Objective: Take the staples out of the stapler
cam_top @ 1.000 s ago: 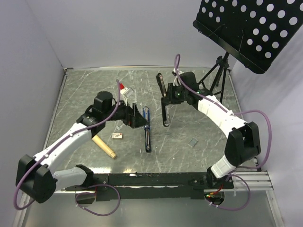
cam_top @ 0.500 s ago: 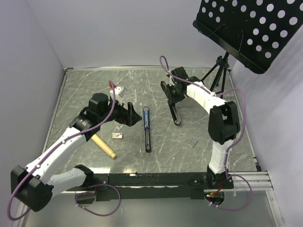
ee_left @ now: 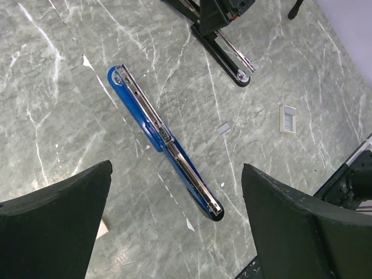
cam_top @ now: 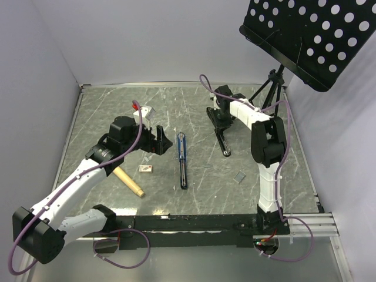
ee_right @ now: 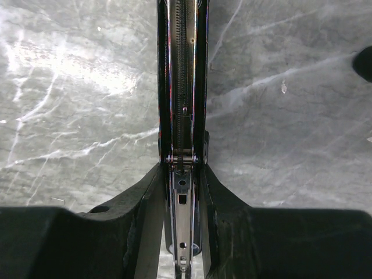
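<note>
A black stapler (cam_top: 223, 136) lies opened on the table at the back right. My right gripper (cam_top: 221, 115) is shut on its hinge end. In the right wrist view the fingers (ee_right: 136, 203) clamp the stapler (ee_right: 182, 87), whose open channel shows a spring. A blue stapler (cam_top: 183, 158) lies opened flat mid-table, its metal rail up (ee_left: 163, 136). My left gripper (cam_top: 157, 141) is open and empty just left of it; in the left wrist view the gripper (ee_left: 176, 170) hovers above it. A tiny grey strip of staples (ee_left: 222, 129) lies on the table right of the blue stapler.
A small tan-and-white box (cam_top: 146, 168) and a wooden handle (cam_top: 129, 183) lie left of the blue stapler. A small pale rectangular piece (cam_top: 239, 177) lies at the right, also in the left wrist view (ee_left: 288, 118). A music stand tripod (cam_top: 271, 94) stands at the back right corner.
My right arm has folded in and carried the black stapler a little to the right. My left gripper has drawn back left from the blue stapler.
</note>
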Motion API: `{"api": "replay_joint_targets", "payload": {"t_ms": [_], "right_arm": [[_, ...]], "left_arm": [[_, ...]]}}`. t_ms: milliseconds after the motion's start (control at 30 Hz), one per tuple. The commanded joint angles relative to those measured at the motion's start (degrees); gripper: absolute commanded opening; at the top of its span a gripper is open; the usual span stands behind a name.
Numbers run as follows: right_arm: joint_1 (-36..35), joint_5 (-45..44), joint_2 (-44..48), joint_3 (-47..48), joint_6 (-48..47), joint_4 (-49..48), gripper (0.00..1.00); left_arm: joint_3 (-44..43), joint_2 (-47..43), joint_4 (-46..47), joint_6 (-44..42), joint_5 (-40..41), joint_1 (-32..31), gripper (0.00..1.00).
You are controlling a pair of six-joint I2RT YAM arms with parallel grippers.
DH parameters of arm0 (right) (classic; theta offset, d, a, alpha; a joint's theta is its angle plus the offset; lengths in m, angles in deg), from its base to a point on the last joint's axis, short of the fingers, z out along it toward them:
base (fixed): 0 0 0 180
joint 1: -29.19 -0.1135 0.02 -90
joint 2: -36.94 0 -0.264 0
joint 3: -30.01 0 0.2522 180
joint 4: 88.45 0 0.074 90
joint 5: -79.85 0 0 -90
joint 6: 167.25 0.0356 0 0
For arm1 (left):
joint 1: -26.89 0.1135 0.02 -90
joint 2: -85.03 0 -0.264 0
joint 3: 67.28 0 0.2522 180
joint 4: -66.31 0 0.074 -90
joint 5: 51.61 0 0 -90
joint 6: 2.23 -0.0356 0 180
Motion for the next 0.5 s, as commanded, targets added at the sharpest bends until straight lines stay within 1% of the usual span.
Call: {"api": "replay_joint_targets", "payload": {"t_ms": [0,67,100,167,200,267,367,467], "right_arm": [[0.3,-1.6,-0.1,4.0,0.0,-0.2,0.24],[0.3,-1.2,0.2,3.6,0.5,-0.7,0.30],[0.3,-1.3,0.4,3.6,0.8,-0.8,0.39],[0.4,-1.5,1.0,3.7,1.0,-0.7,0.47],[0.4,-1.3,1.5,3.7,1.0,-0.6,0.56],[0.4,-0.1,3.2,2.7,3.2,-1.3,0.66],[0.4,1.1,6.0,1.2,4.4,-1.4,0.69],[0.3,1.7,10.1,-0.9,6.6,0.0,0.69]], "left_arm": [[-0.1,0.1,0.2,-1.1,1.5,0.0,0.97],[-0.2,0.3,0.0,-1.2,1.4,-0.1,0.97],[-0.2,0.3,-0.1,-1.2,1.4,0.0,0.97],[-0.2,0.2,0.0,-1.2,1.4,0.0,0.97],[-0.2,0.1,0.0,-1.2,1.4,0.0,0.97],[-0.1,-0.2,-0.1,-1.2,1.5,0.0,0.97],[0.0,-0.7,-0.1,-1.2,1.5,0.0,0.97],[0.2,-1.6,-0.1,-0.9,1.8,-0.1,0.97]]}}
